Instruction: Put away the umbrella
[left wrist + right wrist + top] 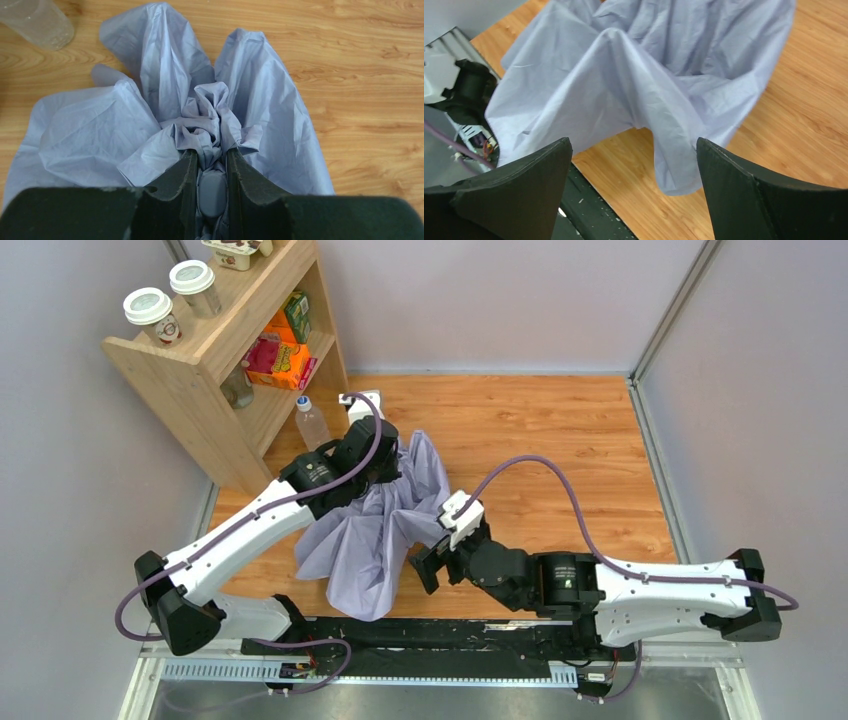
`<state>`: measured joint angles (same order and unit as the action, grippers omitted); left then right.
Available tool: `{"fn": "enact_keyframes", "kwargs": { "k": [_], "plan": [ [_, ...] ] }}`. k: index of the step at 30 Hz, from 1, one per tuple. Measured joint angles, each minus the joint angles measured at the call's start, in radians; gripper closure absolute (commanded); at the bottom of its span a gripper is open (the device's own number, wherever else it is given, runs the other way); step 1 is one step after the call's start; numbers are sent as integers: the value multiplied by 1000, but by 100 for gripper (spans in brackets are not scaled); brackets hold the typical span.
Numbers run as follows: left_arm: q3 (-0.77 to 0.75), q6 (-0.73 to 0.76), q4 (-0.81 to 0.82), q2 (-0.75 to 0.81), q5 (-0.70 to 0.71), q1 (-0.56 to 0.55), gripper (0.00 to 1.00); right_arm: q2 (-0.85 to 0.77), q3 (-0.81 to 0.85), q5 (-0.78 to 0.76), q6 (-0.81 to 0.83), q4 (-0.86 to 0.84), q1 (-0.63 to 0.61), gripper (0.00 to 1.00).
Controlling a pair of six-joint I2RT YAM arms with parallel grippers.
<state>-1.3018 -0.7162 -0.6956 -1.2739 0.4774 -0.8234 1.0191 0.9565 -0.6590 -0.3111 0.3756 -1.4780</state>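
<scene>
The umbrella [368,535] hangs as a crumpled spread of pale lavender fabric above the wooden table, between the two arms. My left gripper [397,462] is at its far end, shut on the umbrella. In the left wrist view its jaws [210,153] pinch a smooth grey rounded part [213,192] with bunched fabric [150,65] fanning away from them. My right gripper [427,566] stands wide open at the fabric's near right edge. Between its fingers [634,143] I see bare wood and one hanging fold of the umbrella [624,85], untouched. No shaft or strap shows.
A wooden shelf [205,355] stands at the back left with two lidded cups [150,312] on top and snack boxes [280,360] inside. A clear plastic bottle [311,423] stands by its foot, close to my left wrist. A dark rail [440,635] runs along the table's near edge.
</scene>
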Motion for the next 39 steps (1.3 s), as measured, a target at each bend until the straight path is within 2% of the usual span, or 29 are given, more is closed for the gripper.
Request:
{"fn": "enact_keyframes", "kwargs": {
  "k": [4, 6, 7, 9, 10, 14, 17, 22, 27, 32, 34, 39],
  "plan": [
    [-18, -34, -41, -3, 20, 0, 100, 45, 0, 24, 51, -71, -34, 37],
    [-20, -43, -52, -3, 18, 0, 100, 55, -11, 83, 73, -123, 3, 38],
    [-20, -48, -56, -3, 16, 0, 100, 56, -18, 107, 75, -143, 32, 35],
    [-19, -60, -60, -3, 0, 0, 100, 60, -38, 172, 82, -193, 129, 17],
    [-19, -67, -61, -1, -11, 0, 100, 66, -46, 198, 87, -214, 168, 11],
    [-19, -86, -63, 15, -61, 0, 100, 119, -45, 242, 138, -259, 230, 2],
    [-8, -73, -45, 38, -116, 0, 100, 177, -25, 243, 179, -260, 230, 0],
    [155, 21, 113, 171, -236, 2, 100, 169, -25, 272, 240, -245, 280, 0],
    [296, 92, 248, 287, -374, 2, 100, 88, -43, 433, 274, -245, 377, 0],
    [303, 124, 321, 288, -480, 2, 100, 94, -43, 561, 283, -249, 397, 0],
    [291, 126, 309, 283, -480, 2, 100, 94, -39, 555, 282, -235, 396, 0],
    [187, 93, 174, 233, -288, -2, 100, 85, 39, 503, 245, -92, 387, 0]
  ]
}}
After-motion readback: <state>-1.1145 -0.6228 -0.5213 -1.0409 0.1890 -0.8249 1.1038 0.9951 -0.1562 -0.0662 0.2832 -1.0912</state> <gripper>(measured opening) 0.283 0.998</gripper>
